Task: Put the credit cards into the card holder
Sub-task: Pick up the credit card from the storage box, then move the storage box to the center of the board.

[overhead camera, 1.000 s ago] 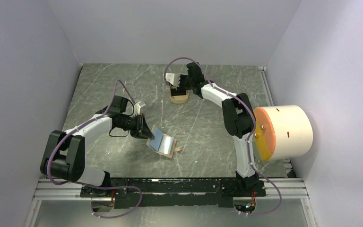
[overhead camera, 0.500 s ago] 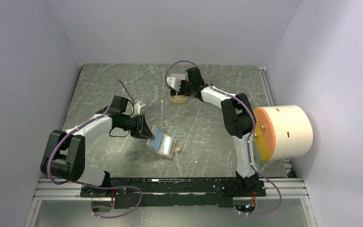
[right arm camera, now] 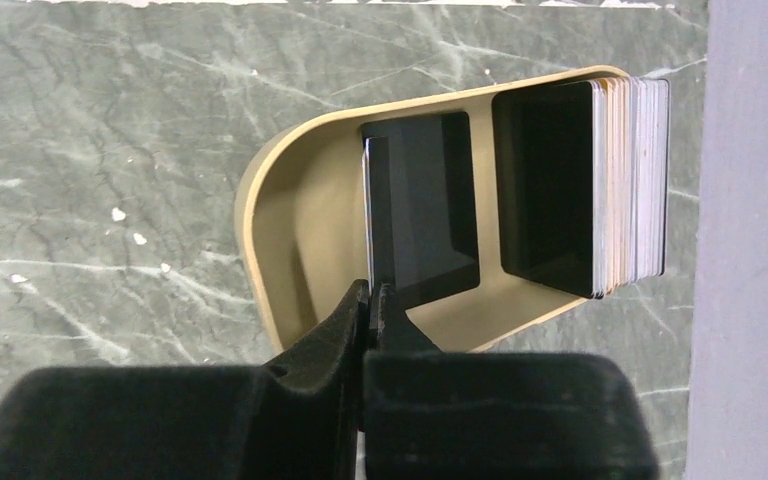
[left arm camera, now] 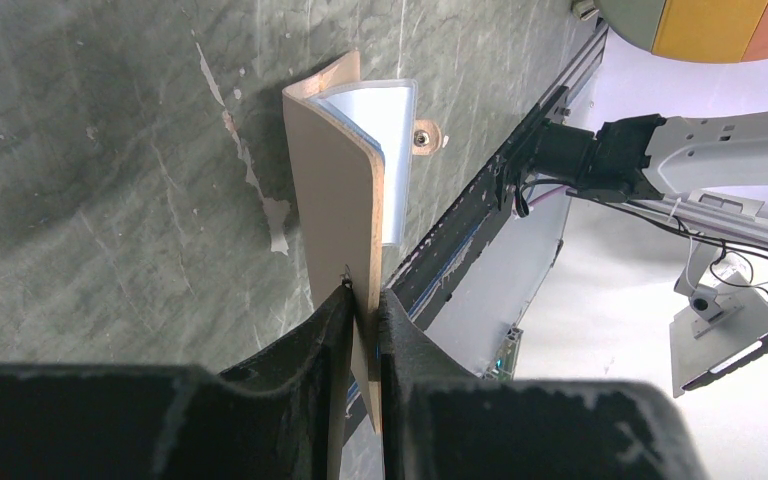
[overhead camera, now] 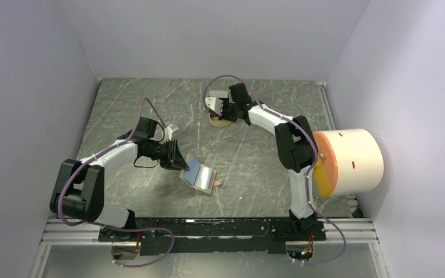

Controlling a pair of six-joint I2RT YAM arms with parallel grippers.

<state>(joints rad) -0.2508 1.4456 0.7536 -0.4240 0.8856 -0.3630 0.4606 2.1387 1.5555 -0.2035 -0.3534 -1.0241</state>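
Note:
The tan card holder [overhead camera: 200,175] lies open on the table, its silver-blue inside facing up. My left gripper [overhead camera: 179,164] is shut on its raised left flap; the left wrist view shows the fingertips [left arm camera: 363,296] clamped on the tan flap [left arm camera: 335,180]. My right gripper [overhead camera: 223,111] is over the tan tray [overhead camera: 220,121] at the back. In the right wrist view it [right arm camera: 372,292] is shut on a black credit card [right arm camera: 379,210] held edge-on above the tray [right arm camera: 300,215]. A stack of credit cards [right arm camera: 615,190] stands in the tray's far end.
A big white cylinder with an orange and yellow face [overhead camera: 350,161] sits at the right edge beside the right arm. Pale walls close in the table on three sides. A black rail [overhead camera: 208,227] runs along the near edge.
My right gripper has moved down over the tray and a little toward the near edge, covering most of it. The left gripper and the card holder have not moved.

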